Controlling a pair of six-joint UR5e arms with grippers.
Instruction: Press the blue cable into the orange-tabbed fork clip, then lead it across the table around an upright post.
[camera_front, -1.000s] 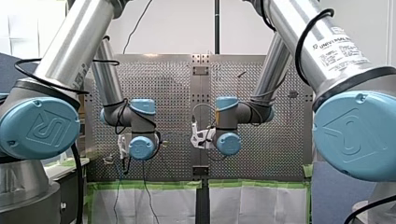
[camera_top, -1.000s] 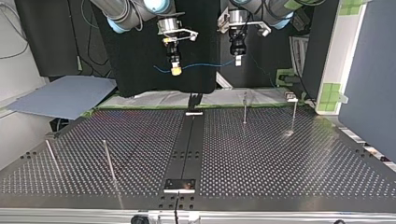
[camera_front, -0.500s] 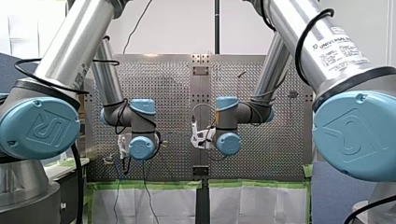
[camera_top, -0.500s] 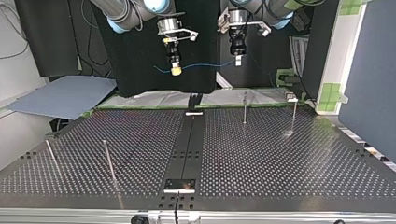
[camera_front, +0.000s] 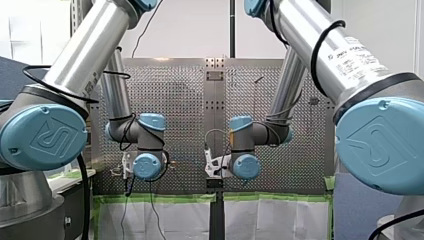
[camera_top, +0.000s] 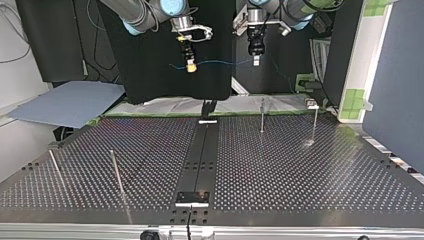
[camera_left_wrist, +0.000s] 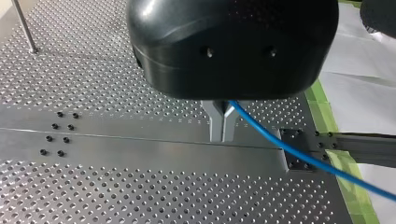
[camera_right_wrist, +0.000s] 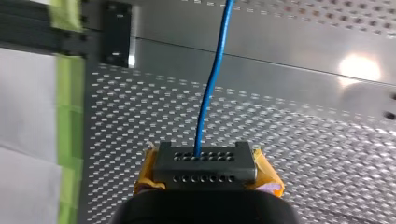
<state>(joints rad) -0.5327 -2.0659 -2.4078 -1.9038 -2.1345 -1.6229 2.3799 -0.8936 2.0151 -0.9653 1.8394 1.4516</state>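
The thin blue cable (camera_top: 222, 63) is strung in the air between my two grippers, well above the far edge of the perforated table (camera_top: 300, 170). My left gripper (camera_top: 256, 60), at the top view's right, is shut on it. In the left wrist view its metal fingers (camera_left_wrist: 223, 126) pinch the cable (camera_left_wrist: 299, 156), which trails away beside them. My right gripper (camera_top: 190, 66) has yellow pads and is shut on the cable too. In the right wrist view the cable (camera_right_wrist: 212, 79) runs straight ahead out of that gripper (camera_right_wrist: 205, 161). No orange-tabbed clip is clearly visible.
Thin upright posts stand on the table: two at the top view's far right (camera_top: 262, 116) (camera_top: 315, 122) and two at its near left (camera_top: 116, 172) (camera_top: 55, 167). A dark rail (camera_top: 202, 155) runs down the middle. A small fixture (camera_top: 312, 103) sits at the far right edge.
Both grippers have moved up in the top view with the cable, and the stretch between them now hangs straighter. In the front view both wrists sit lower.
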